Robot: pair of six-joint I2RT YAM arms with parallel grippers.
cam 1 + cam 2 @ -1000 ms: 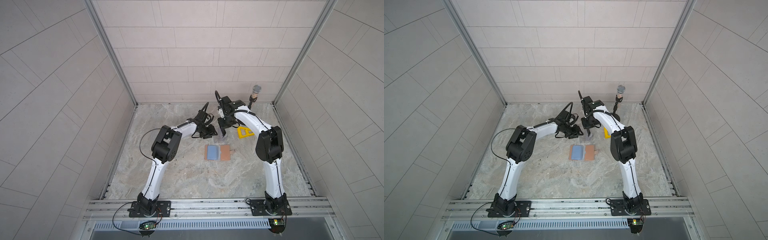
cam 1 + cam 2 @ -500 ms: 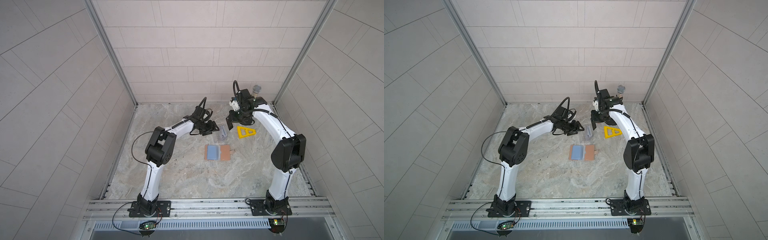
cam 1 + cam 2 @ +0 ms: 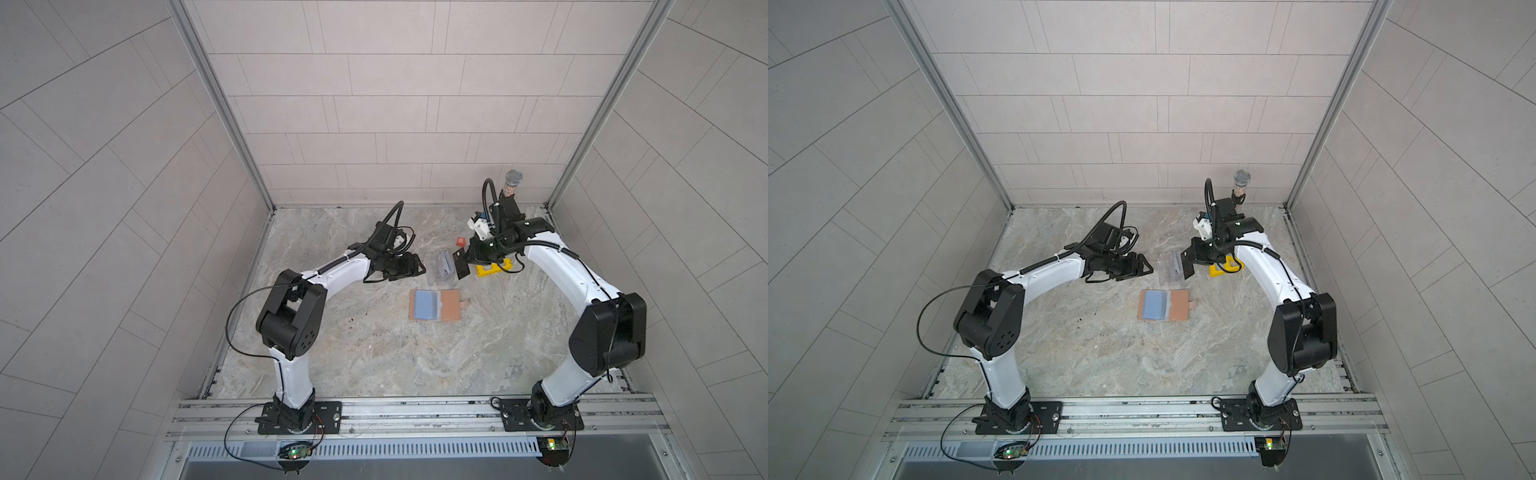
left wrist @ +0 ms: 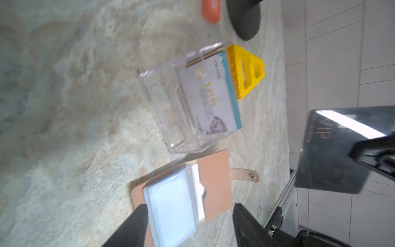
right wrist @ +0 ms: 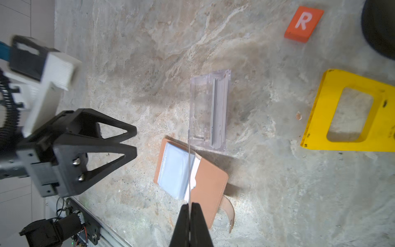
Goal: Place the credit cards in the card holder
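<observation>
The tan card holder (image 3: 451,305) (image 3: 1179,305) lies open on the marble floor, its blue sleeves up and its snap tab pointing right. My right gripper (image 5: 189,204) is shut on a black credit card (image 3: 462,268) (image 4: 329,154), held on edge in the air just right of the clear stand; in the right wrist view it shows as a thin line (image 5: 189,171) over the holder (image 5: 211,181). More credit cards (image 4: 209,96), a whitish one in front, stand in the clear stand (image 3: 444,268). My left gripper (image 3: 409,268) (image 4: 190,206) is open and empty, left of the stand.
An orange square marked R (image 3: 460,240) lies behind the stand. A yellow triangular block (image 3: 492,270) sits under the right wrist. A microphone on a round black base (image 3: 513,180) stands in the back right corner. Tiled walls close in three sides.
My right gripper has drawn the black card out of the clear stand and off to the right, its elbow swinging outward. My left gripper has opened wider and backed slightly left.
</observation>
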